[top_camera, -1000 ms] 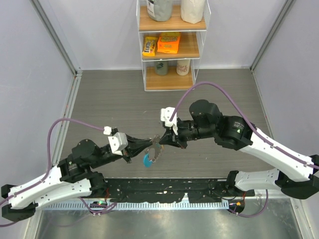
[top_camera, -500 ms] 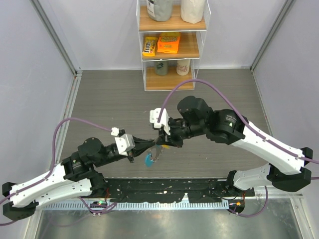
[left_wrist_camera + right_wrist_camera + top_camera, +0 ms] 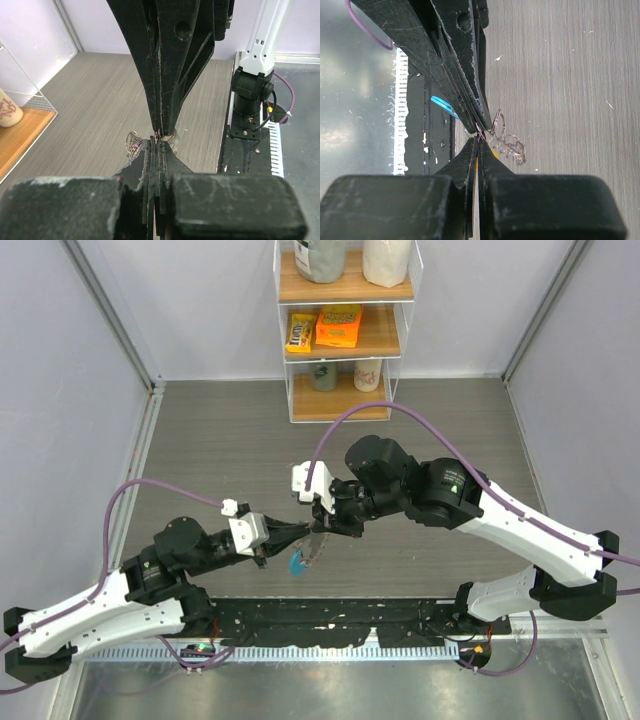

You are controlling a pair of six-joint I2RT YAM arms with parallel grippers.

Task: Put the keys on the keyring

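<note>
Left gripper (image 3: 303,533) tip-to-tip with right gripper (image 3: 322,529)

No legible text; print on snack packets (image 3: 338,326) too blurred.

A white wire-frame shelf unit with wooden boards (image 3: 345,405) stands at the middle of the far edge of the grey wood-grain table (image 3: 220,440), well behind both arms. The black left gripper (image 3: 300,533) reaches in from the left and the black right gripper (image 3: 322,530) from the right and behind, meeting tip to tip over the table's near middle. The thin silvery wire keyring (image 3: 312,545) hangs in the air from that meeting point, its blue crescent plastic tag (image 3: 296,562) just nearer and to the left.
</note>
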